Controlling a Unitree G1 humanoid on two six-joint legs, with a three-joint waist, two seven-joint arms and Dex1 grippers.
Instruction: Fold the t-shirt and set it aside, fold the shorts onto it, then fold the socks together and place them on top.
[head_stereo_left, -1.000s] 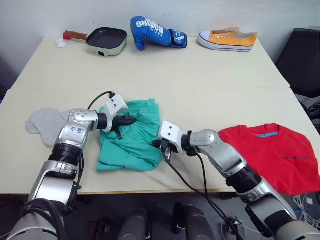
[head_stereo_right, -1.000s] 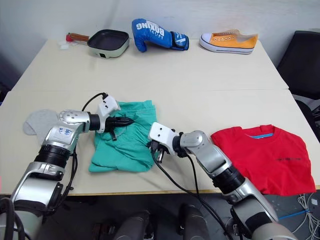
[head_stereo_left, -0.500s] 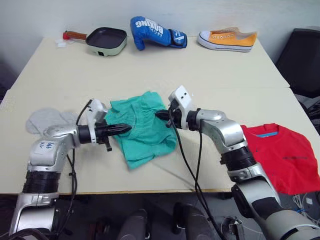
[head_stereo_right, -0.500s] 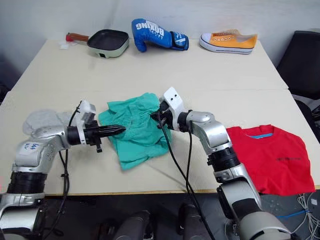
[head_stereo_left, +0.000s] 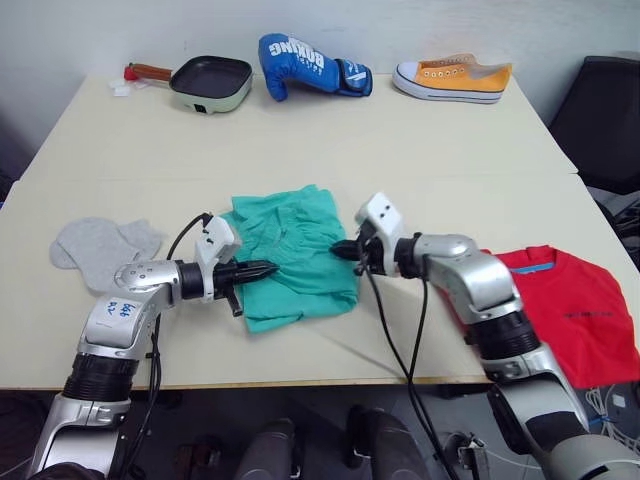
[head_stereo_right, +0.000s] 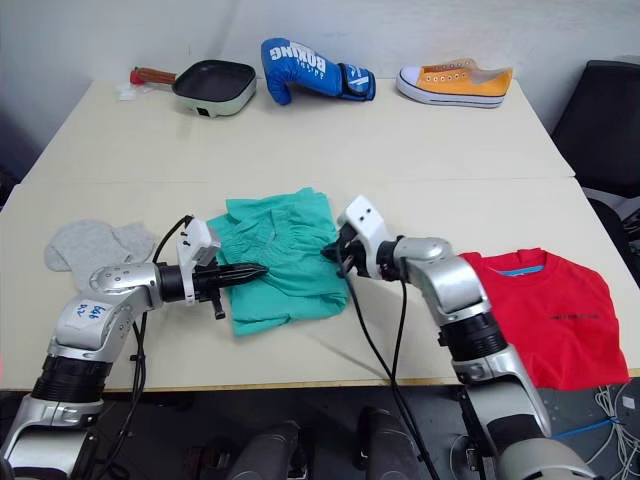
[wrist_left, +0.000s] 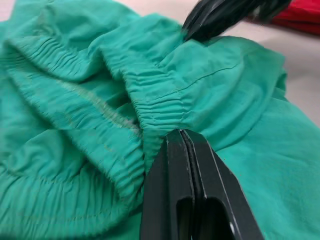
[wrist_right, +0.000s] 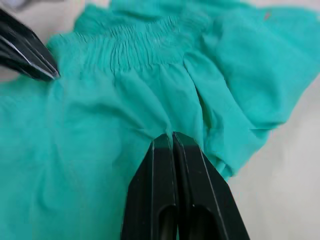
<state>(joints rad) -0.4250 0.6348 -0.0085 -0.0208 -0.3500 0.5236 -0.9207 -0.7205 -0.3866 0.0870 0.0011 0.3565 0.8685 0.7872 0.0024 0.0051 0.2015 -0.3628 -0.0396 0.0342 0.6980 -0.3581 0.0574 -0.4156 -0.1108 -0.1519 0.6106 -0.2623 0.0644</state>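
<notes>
Shorts (head_stereo_left: 296, 261): teal, crumpled, mid-bench, lying slack under the two sets of jaws. Not yet on the shirt.

Left gripper (head_stereo_left: 266, 268): jaws clenched on a pinch of gathered waistband well in from the shorts' left edge. Fabric bunched right at the tips in the left wrist view.

Right gripper (head_stereo_left: 343, 249): jaws clenched on a fold at the shorts' right edge, opposite the left jaws. Cloth puckered at the tips in the right wrist view.

Shirt (head_stereo_left: 566, 310): red, lying well beyond the right jaws, at the bench's (head_stereo_left: 420, 140) near right corner, one edge at the lip. Looks only loosely folded.

Socks (head_stereo_left: 100, 248): grey, flat, just past the left jaws on the outer side, untouched.

Pan (head_stereo_left: 210, 83), boxing glove (head_stereo_left: 310, 66), yellow shoe (head_stereo_left: 452, 76): far edge, well clear of both jaws.

Step judged: shorts mid-fold, held at two points.

Risks judged:
- Shallow pinches; slippage from either jaws under tension, fold collapsing.
- Several layers possibly caught at once in the left jaws, giving a lopsided fold.
- Uneven pull between jaws, twisting the cloth.
- Cable near the right jaws snagging the fabric.
- Carry toward the shirt nudging it off the bench lip.
</notes>
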